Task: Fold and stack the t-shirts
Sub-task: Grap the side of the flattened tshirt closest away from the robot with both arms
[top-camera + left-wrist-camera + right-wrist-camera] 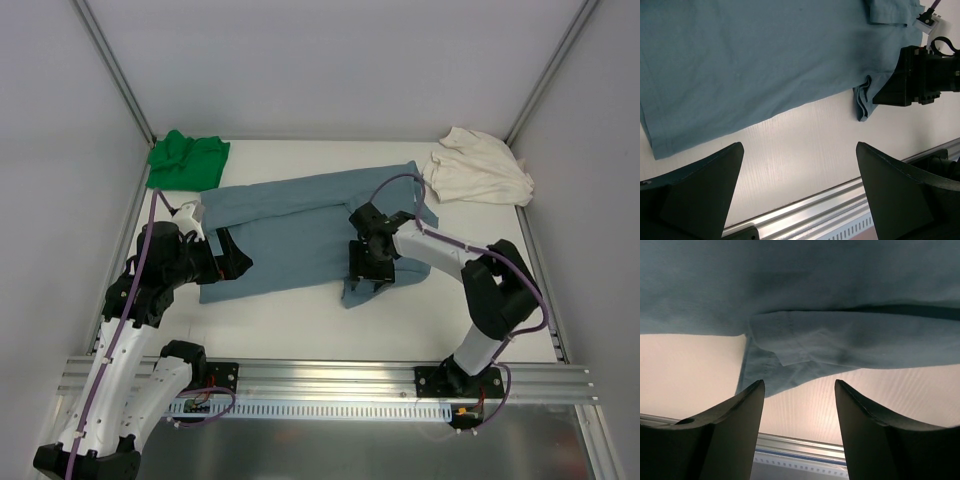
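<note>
Top external view: left gripper [236, 263] gapes wide and empty at the left edge of the blue-grey tee [290, 225]; right gripper [366, 284], parted and empty, hovers over its bunched near-right corner. Beyond, green tee [188, 158] lies far-left, cream tee [478, 168] far-right.

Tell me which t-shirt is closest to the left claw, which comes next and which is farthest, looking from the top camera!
1. Blue-grey t-shirt: spread mid-table, right under the left claw.
2. Green t-shirt: bunched in the far left corner.
3. Cream-white t-shirt: in the far right corner, across the table.
</note>
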You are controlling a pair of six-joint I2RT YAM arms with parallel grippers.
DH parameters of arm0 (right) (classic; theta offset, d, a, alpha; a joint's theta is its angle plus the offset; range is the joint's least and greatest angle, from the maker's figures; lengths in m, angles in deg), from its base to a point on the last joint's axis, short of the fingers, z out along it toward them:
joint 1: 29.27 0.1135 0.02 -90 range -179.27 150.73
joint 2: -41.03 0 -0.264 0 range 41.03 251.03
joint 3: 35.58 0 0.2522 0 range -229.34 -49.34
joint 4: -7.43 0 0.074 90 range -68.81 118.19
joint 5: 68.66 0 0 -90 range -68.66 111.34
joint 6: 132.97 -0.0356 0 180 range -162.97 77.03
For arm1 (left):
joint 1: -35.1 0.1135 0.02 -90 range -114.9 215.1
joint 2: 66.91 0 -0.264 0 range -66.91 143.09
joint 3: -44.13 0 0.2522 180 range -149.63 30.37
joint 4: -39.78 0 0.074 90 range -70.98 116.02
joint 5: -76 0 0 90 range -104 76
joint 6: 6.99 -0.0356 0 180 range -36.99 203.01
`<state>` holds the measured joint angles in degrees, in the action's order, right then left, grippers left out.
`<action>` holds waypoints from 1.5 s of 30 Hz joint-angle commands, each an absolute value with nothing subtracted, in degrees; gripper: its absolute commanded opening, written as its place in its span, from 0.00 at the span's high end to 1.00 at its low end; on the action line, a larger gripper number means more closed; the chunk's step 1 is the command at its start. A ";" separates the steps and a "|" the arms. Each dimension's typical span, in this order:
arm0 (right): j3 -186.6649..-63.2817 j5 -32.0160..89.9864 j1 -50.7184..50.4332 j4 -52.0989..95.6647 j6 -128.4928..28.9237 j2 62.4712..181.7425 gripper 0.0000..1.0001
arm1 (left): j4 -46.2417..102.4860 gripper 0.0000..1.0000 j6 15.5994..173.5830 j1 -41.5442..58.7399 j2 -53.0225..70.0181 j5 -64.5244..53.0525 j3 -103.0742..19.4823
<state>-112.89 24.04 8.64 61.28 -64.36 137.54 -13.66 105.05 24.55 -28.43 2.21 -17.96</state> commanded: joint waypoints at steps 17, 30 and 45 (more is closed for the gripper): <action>-118.95 18.80 12.30 63.37 -63.98 142.98 0.44 | -12.57 0.01 104.19 24.20 -28.33 2.61 -18.32; -118.16 17.83 12.30 62.41 -64.06 144.91 0.47 | -13.09 0.01 104.02 24.20 -28.59 2.09 -17.88; -118.25 17.39 12.39 61.97 -64.24 146.23 1.00 | -13.27 0.01 103.67 24.20 -28.76 1.56 -17.62</action>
<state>-117.41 18.93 11.92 61.92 -63.94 145.82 -13.73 104.64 24.55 -28.32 2.08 -17.96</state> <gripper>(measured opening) 0.021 0.986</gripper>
